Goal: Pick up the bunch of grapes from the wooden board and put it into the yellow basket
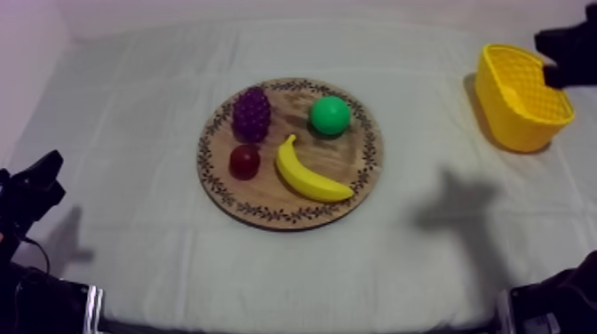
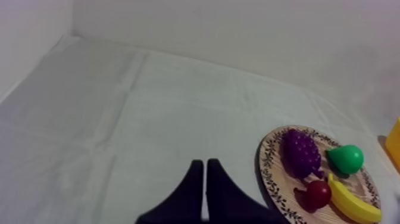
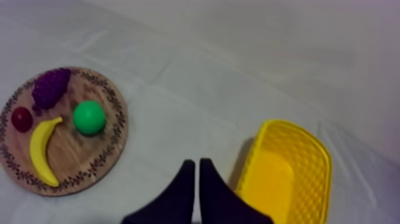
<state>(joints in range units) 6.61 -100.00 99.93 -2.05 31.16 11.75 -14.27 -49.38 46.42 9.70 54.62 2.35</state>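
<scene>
At the table's right side, the right gripper (image 3: 196, 162) has its fingers pressed together in a narrow wedge. It holds nothing and is above the cloth (image 1: 426, 133), just beside the yellow basket (image 1: 517, 111). The left gripper (image 2: 205, 164) is likewise closed and empty, low at the left, near the wooden board (image 1: 266, 200).

On the board:
- bunch of grapes (image 1: 251, 114)
- pear (image 1: 330, 115)
- small red fruit (image 1: 244, 161)
- banana (image 1: 306, 173)

The grapes lie at the board's far left part, well apart from the right gripper. The pear and bare cloth lie between them.
</scene>
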